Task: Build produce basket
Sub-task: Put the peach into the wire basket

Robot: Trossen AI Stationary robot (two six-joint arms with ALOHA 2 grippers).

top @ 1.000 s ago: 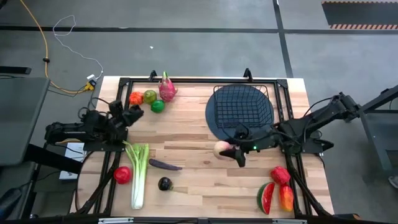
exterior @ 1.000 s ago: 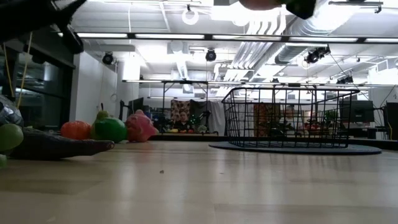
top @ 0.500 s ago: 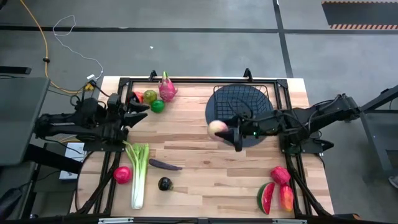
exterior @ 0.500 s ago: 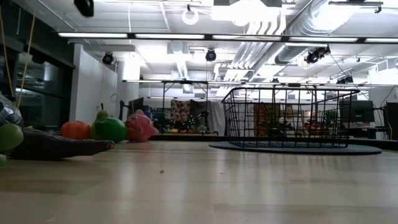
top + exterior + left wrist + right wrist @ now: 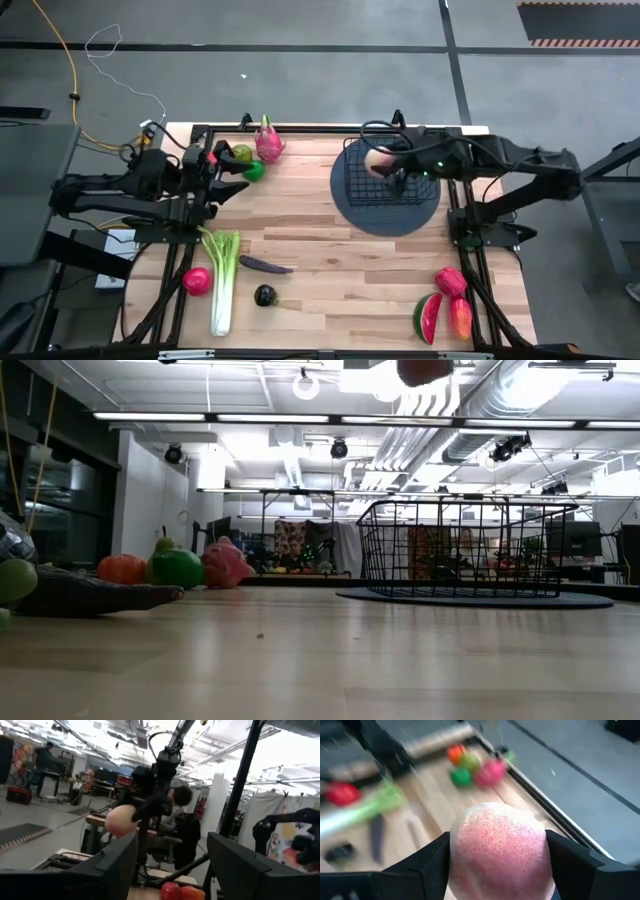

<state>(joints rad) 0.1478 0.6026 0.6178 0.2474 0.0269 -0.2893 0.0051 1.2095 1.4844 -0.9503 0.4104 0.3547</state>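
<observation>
Peach-coloured fruit (image 5: 378, 160), clamped in right pincer (image 5: 392, 170), had travelled from bench middle to above basket (image 5: 410, 185); release seemed next. Left pincer (image 5: 226, 165) gaped near far-left fruits.

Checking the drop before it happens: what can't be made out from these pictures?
- High view: basket floor under the peach fruit, covered by the right gripper.
- Low view: fruit's height above the basket; frame top cuts it.
- Left gripper: orange fruit hidden beneath it.
</observation>
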